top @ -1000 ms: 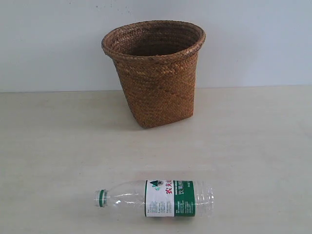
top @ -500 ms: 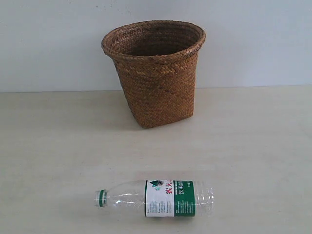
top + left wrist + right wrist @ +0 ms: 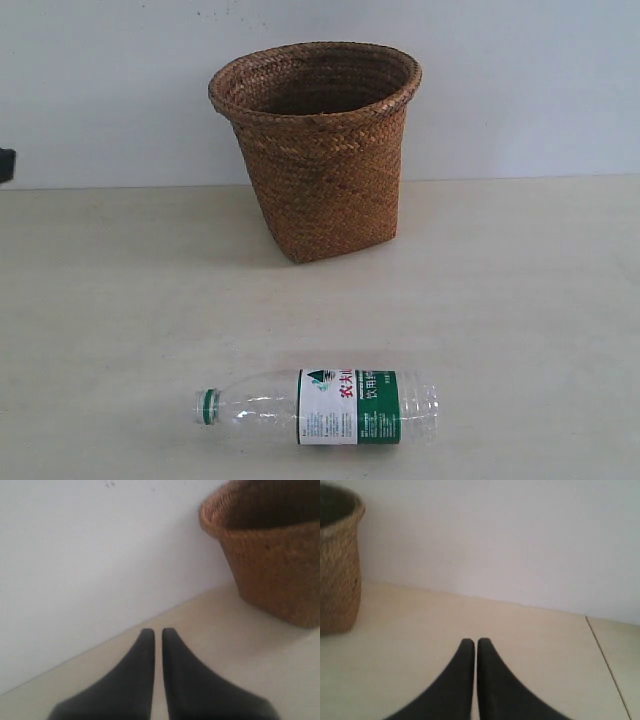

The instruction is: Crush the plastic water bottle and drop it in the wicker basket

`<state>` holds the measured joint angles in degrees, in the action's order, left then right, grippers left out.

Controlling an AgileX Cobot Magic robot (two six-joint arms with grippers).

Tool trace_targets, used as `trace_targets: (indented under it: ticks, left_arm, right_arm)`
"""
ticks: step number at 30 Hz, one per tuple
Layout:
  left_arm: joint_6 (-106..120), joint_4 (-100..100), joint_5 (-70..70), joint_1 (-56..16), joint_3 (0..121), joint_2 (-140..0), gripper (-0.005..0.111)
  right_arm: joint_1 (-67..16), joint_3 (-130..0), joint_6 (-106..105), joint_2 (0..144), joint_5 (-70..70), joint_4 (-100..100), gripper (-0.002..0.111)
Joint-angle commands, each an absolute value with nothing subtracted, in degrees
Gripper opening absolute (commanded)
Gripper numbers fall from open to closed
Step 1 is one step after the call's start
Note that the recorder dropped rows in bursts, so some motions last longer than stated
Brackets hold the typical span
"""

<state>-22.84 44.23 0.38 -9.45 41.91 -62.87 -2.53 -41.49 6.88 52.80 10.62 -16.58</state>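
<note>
Since half a second ago only one thing has changed for you: a small dark shape [image 3: 5, 165] now shows at the far left edge of the exterior view, against the wall [image 3: 100, 80] just above the table line. Too little of it shows to tell what it is. Bottle and basket lie where they lay before.

Your plastic water bottle [image 3: 320, 406] lies on its side on the table [image 3: 520, 300], close to the near edge of the exterior view. Its green cap [image 3: 207, 406] points left and its base points right. The body looks full and round, not yet crushed. Bare tabletop runs on both sides of it and behind it.

Your wicker basket [image 3: 320, 150] stands upright farther back, near the wall, with its mouth open upward. It is well apart from the bottle, with clear table between them and open table to either side of it.

Your left gripper [image 3: 157, 632] has its fingers drawn nearly together, only a thin slit between them, holding nothing. It is over bare table near the wall, with the basket beyond the tips and apart from them.

Your right gripper [image 3: 471, 642] is closed tip to tip, also empty, above bare table. A thin seam [image 3: 607, 665] crosses the tabletop off to one side of it.
</note>
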Motion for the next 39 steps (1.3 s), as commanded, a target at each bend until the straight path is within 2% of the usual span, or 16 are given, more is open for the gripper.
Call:
trace_targets:
  ticks: [1, 5, 7, 11, 17, 21, 24, 26, 28, 30, 32, 39]
  left_arm:
    - [-17.63, 46.58, 12.43, -16.75, 46.08, -69.61, 0.004]
    - [-0.72, 37.01, 16.96, -20.69, 47.43, -73.53, 0.004]
    - [14.77, 23.17, 19.98, -21.35, 49.03, -74.91, 0.004]
    - [43.31, -5.18, 35.64, -21.35, 57.1, -78.76, 0.004]
    - [60.21, -14.89, 40.27, -21.35, 58.34, -83.59, 0.004]
    - [75.47, -23.57, 42.42, -21.35, 58.34, -89.27, 0.004]
    - [82.4, -28.42, 44.51, -21.35, 58.34, -91.51, 0.005]
    - [87.09, -32.5, 45.81, -21.35, 58.34, -93.27, 0.013]
    - [90.57, -34.68, 46.97, -21.35, 58.34, -94.86, 0.029]
    - [91.49, -34.88, 47.42, -21.35, 58.34, -96.43, 0.051]
    - [91.49, -33.28, 47.79, -21.35, 58.34, -97.5, 0.065]
    - [93.08, -31.13, 49.49, -21.35, 58.34, -100.7, 0.067]
  right_arm:
    - [-8.96, -48.73, -5.16, 61.4, 27.18, -16.61, 0.0]
    - [-11.97, -55.81, -18.84, 69.8, 39.14, -7.68, 0.0]
    - [-11.96, -58.81, -31.37, 74.37, 44.22, 4.06, 0.0]
    - [-11.96, -61.43, -51.38, 82.2, 48.42, 27.93, 0.0]
    - [-12.46, -62.8, -54.7, 86.33, 54.07, 35.13, 0.0]
    - [-19.32, -65.37, -53.98, 89.33, 55.49, 34.58, 0.0]
    - [-21.29, -66.34, -50.78, 90.6, 55.61, 33.7, 0.0]
    - [-21.99, -66.64, -49.8, 91.56, 55.73, 33.56, 0.0]
    - [-22.69, -66.74, -49.8, 92.38, 55.4, 33.43, 0.0]
    - [-23.27, -66.74, -49.8, 93.17, 55.12, 33.09, 0.0]
    - [-23.54, -66.74, -49.56, 93.57, 55.12, 32.93, 0.0]
    - [-24.0, -66.64, -48.03, 95.06, 55.25, 32.36, 0.0]
